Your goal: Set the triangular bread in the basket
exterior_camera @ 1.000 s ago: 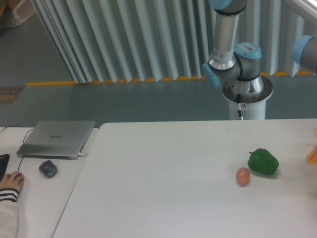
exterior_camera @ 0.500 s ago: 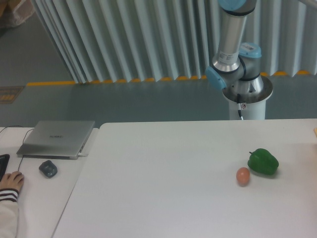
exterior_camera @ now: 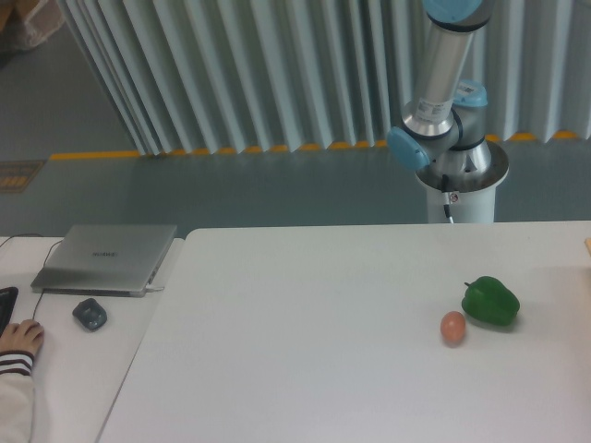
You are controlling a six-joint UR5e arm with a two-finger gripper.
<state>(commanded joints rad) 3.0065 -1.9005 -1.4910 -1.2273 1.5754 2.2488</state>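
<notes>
Camera view cuts off the arm [exterior_camera: 441, 88] at the top, so the tool is out of sight.

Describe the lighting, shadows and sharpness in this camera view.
Fixed camera view: soft, even light; the green bell pepper and egg cast only faint shadows on the white table. A bright sheen runs down the arm. The image is slightly soft overall, and the sleeved hand at the left edge is blurry.

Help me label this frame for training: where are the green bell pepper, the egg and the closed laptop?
green bell pepper [exterior_camera: 490, 302]: fixed camera, middle of its body.
egg [exterior_camera: 452, 328]: fixed camera, centre of the shell.
laptop [exterior_camera: 106, 257]: fixed camera, middle of the closed lid.
</notes>
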